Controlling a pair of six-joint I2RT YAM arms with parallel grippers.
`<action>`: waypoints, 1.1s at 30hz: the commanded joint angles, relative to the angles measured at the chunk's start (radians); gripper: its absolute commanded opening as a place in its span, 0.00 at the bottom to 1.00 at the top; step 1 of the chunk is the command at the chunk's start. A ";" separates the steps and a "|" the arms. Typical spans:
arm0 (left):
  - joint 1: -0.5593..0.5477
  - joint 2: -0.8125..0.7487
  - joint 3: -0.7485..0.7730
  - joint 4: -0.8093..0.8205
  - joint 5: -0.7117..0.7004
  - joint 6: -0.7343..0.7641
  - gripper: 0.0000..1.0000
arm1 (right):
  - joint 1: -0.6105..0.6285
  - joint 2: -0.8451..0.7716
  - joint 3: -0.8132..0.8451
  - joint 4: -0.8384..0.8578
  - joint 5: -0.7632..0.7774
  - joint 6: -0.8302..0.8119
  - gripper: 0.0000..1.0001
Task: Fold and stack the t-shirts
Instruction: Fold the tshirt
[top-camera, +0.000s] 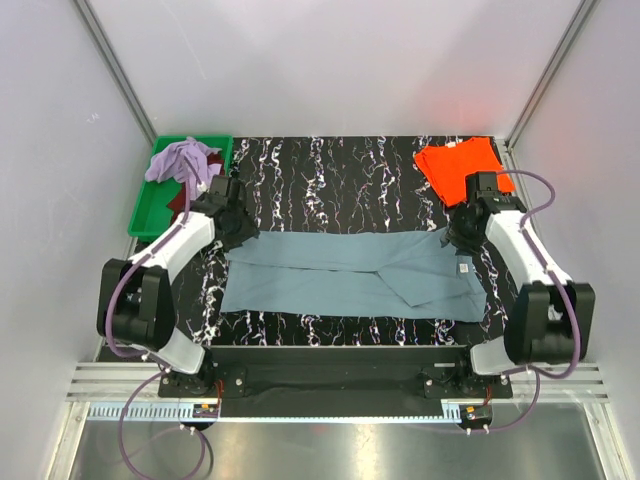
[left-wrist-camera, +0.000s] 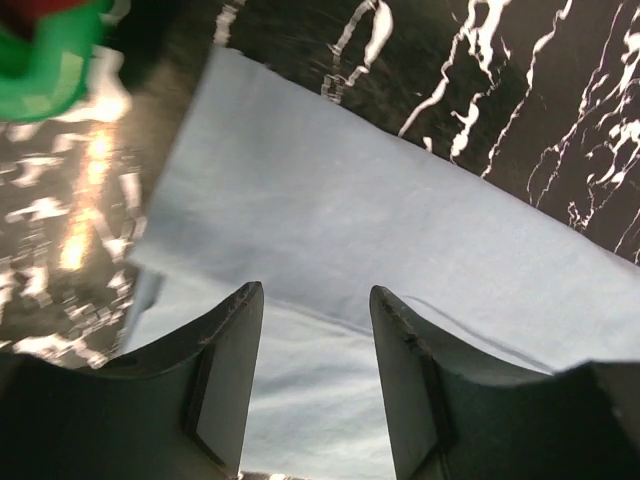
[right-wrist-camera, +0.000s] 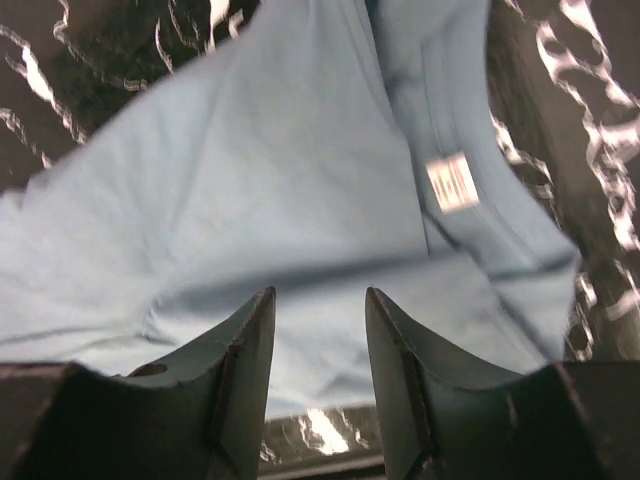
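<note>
Nearest, my two arms (top-camera: 176, 246) bend inward over the glossy black, white-veined table (top-camera: 330, 170), left end effector (top-camera: 234, 222) low over the left end of the dusty blue-grey t-shirt (top-camera: 340, 275), right end effector (top-camera: 463, 232) over its right end, both with jaws moderately apart and gripping nothing. That soft shirt lies flat across the table's middle as a long band. A green plastic tray (top-camera: 148, 212) at the left corner holds a crumpled lavender t-shirt (top-camera: 180, 160) atop a dark maroon one (top-camera: 178, 199); a bright orange t-shirt (top-camera: 458, 165) lies folded at the right corner.
</note>
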 joint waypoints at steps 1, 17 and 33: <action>-0.004 0.097 0.026 0.080 0.099 0.005 0.52 | -0.069 0.078 0.064 0.183 -0.126 -0.084 0.48; -0.002 0.306 0.169 0.065 0.048 -0.008 0.50 | -0.190 0.404 0.219 0.317 -0.212 -0.187 0.45; 0.011 0.389 0.203 -0.035 -0.128 -0.067 0.50 | -0.265 0.476 0.203 0.423 -0.213 -0.160 0.00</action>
